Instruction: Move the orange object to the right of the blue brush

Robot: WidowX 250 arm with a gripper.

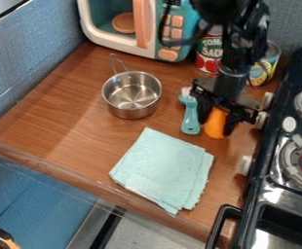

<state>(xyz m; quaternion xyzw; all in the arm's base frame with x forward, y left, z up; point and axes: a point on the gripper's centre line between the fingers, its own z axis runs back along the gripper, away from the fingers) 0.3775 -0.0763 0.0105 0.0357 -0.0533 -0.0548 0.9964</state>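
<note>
- Orange object [215, 129]: on the wooden counter [69, 121], just beside the blue brush [190, 116], to its right.
- Black gripper [216, 127]: hanging down over the orange object; I cannot tell whether it is open or gripping it.
- Blue brush: lying with its bristles toward the cans.
- Steel pan [132, 98]: left of the brush, well apart.
- Pale blue cloth [166, 165]: folded, near the brush's handle end.
- Toy microwave [88, 20] and two cans [209, 52]: at the back.
- Stove [257, 168]: along the right.
</note>
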